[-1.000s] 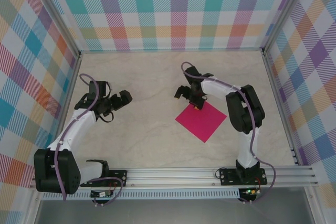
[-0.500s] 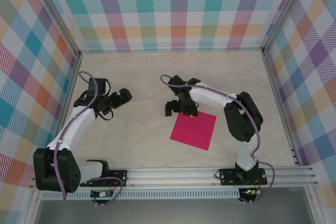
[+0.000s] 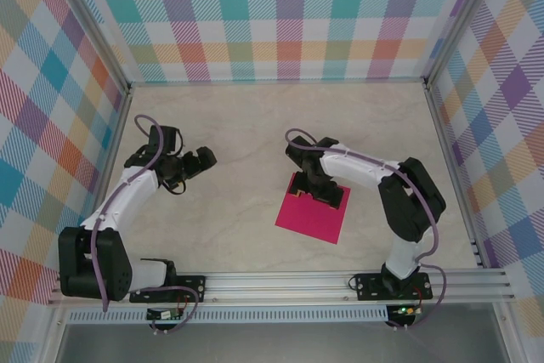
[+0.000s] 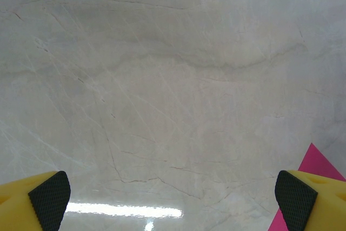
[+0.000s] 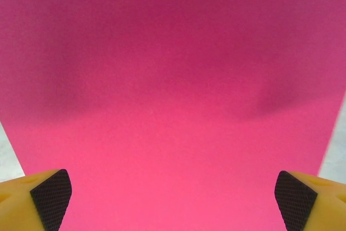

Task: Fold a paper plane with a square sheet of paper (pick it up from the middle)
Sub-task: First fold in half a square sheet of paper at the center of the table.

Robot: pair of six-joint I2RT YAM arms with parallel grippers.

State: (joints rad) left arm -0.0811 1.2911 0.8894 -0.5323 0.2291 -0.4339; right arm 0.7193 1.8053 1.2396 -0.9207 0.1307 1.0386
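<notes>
The square sheet of paper (image 3: 312,212) is magenta-pink and lies flat and uncreased on the marble table, right of centre. My right gripper (image 3: 321,191) hangs over its far part, pointing down, jaws open. In the right wrist view the sheet of paper (image 5: 173,90) spreads under the gripper (image 5: 173,205), whose black pads (image 5: 51,198) stand wide apart with nothing between them. My left gripper (image 3: 201,161) is open over bare table to the left, well away from the sheet. In the left wrist view, a pink corner of the sheet (image 4: 315,160) peeks out behind the right finger of that gripper (image 4: 173,205). The paper plane is out of view.
Checked walls enclose the marble table (image 3: 238,210) on the left, back and right. An aluminium rail (image 3: 280,282) carrying both arm bases runs along the near edge. Bare tabletop lies between the two grippers and behind the sheet.
The sheet turned from a diamond to nearly square and slid slightly left. My right gripper swung left, then came back over the sheet's far part. The left arm barely moved.
</notes>
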